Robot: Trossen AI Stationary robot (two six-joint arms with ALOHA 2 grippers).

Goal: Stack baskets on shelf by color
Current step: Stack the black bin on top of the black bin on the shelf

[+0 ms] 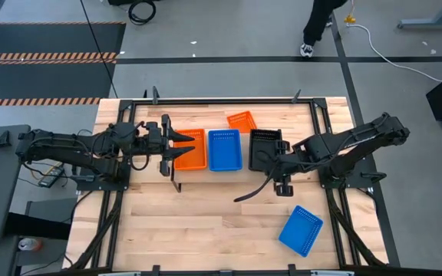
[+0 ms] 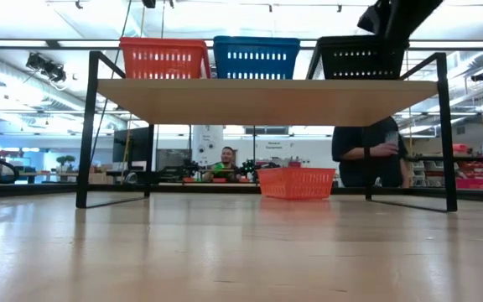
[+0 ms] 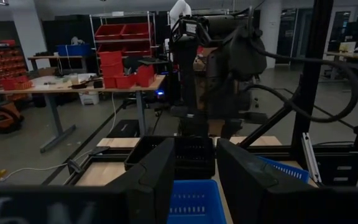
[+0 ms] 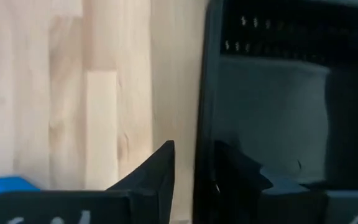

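Baskets, small shallow rectangular plastic trays with perforated walls, in three colours. Judged light, stiff enough to lift by one wall, smooth-rimmed and so liable to slip or tilt if pinched off-centre; best hold judged to be a thin side wall near its middle, one finger inside and one outside.

Shelf: low light-wood board [image 2: 267, 101] on thin black metal legs, standing on the plank worktop [image 1: 206, 222]. It carried, side by side in a row, an orange perforated basket [image 1: 192, 149], a blue perforated basket [image 1: 224, 149] and a black perforated basket [image 1: 265, 148].

Off the shelf: a second orange basket [image 1: 242, 119] lay on the worktop just behind the shelf, seen beneath the board in the low view; a second blue basket [image 1: 301, 230] lay tilted on the worktop well in front of the shelf, toward the right side.

Right tool [image 1: 279, 165]: at the near right corner of the black basket. In its wrist view the two dark fingers [image 4: 157, 168] straddled the basket's black side wall, one outside over bare wood, one inside. The jaws stood part-open about the wall; whether they pinched it or merely bracketed it could not be told.

Left tool [image 1: 176, 149]: hovering level over the left edge of the orange basket, fingers pointing along the row, part-open with a clear gap and holding nothing. The blue shelf basket showed through that gap.
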